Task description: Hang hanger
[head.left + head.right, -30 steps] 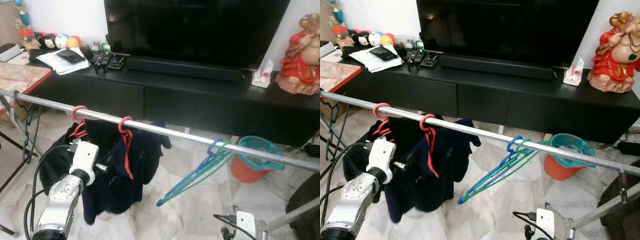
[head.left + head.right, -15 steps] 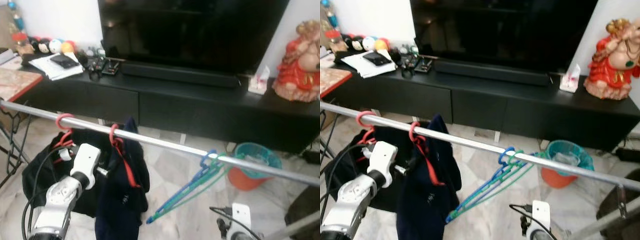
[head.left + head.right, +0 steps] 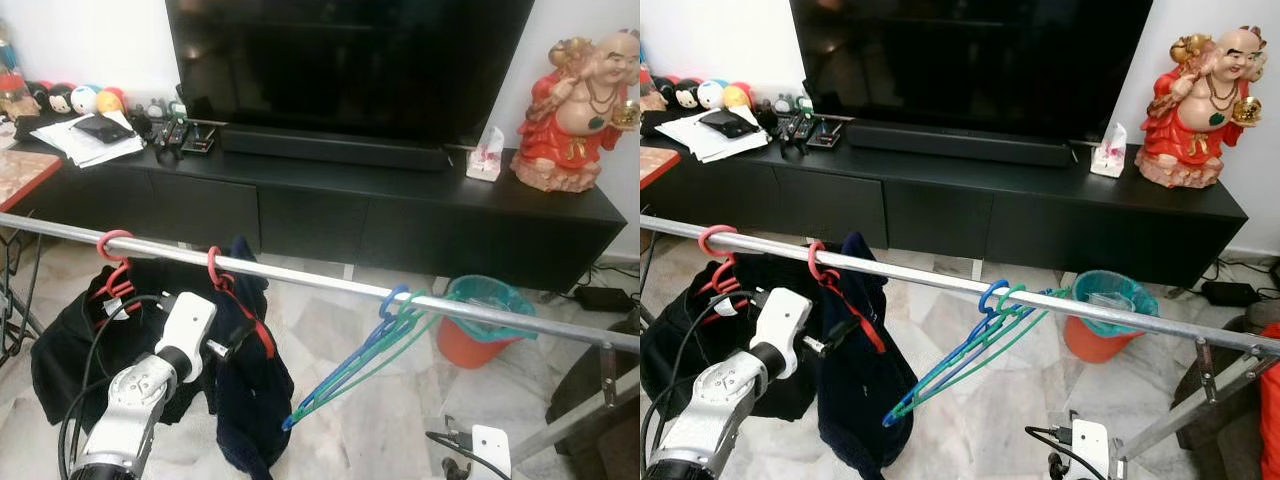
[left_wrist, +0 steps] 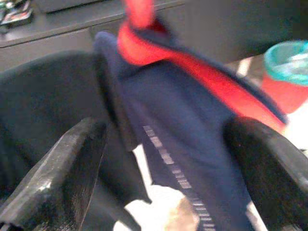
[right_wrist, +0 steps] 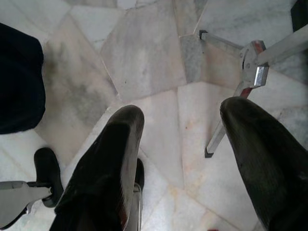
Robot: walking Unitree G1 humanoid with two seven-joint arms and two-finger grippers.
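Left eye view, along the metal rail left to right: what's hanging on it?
Red hanger hook with black garment → red hanger with navy garment → blue hanger and green hanger bunched together, both bare.

The left wrist view is blurred, so the navy garment (image 4: 192, 144) and the red hanger (image 4: 192, 72) inside it show as soft shapes, and the hanger's hook runs off the picture's edge. The rail (image 3: 330, 285) is cut off at both sides of the eye views, and the dark clothes (image 3: 70, 340) cover most of the two red hangers beneath their hooks. The remotes and small items (image 3: 175, 130) on the black cabinet are too small to tell apart.
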